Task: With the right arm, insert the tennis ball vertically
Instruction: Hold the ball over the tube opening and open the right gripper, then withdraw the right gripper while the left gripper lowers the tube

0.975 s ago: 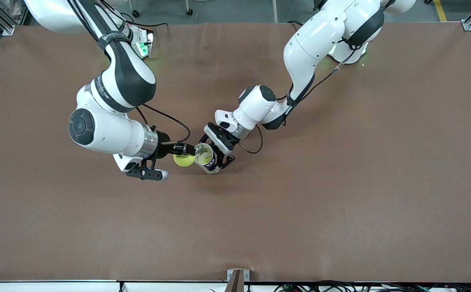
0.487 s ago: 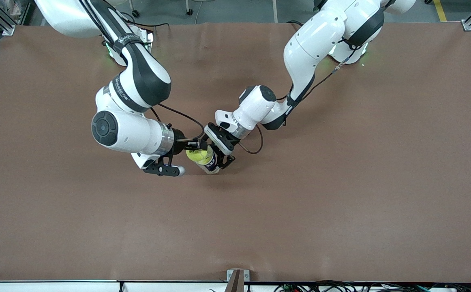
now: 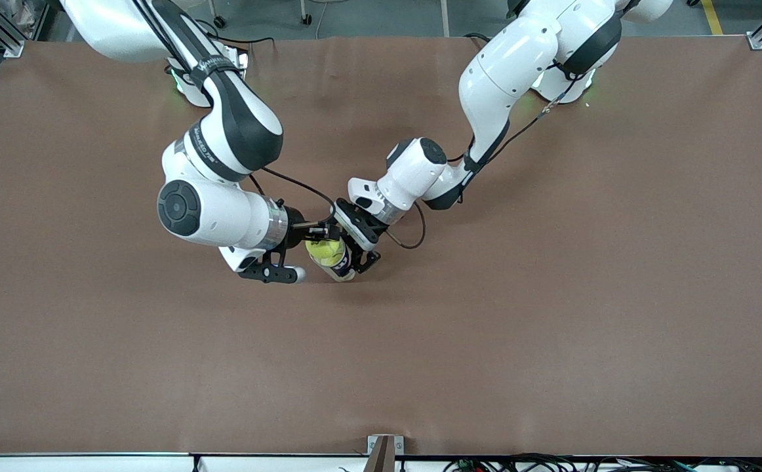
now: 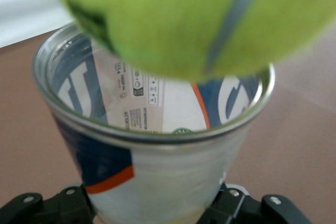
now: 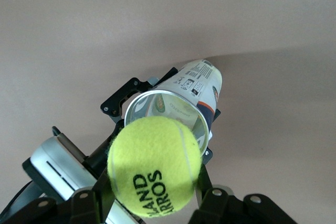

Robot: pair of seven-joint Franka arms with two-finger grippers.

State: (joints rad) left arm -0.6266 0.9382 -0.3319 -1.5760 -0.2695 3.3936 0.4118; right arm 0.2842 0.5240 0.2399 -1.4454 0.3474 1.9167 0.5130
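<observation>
Your right gripper [image 3: 316, 240] grips the tennis ball [image 3: 321, 249] directly over the can's [image 3: 340, 263] open mouth; the can is tilted above the table [image 3: 551, 314], clamped by your left gripper [image 3: 362, 252]; so the drop runs straight down.

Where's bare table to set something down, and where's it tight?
Bare: the brown table from the can down to the front-camera edge, and out to both arms' ends. Crowded: mid-table, where the left pincer holds the can tilted and the right pincer holds the tennis ball over its mouth; no hand room between them.
</observation>
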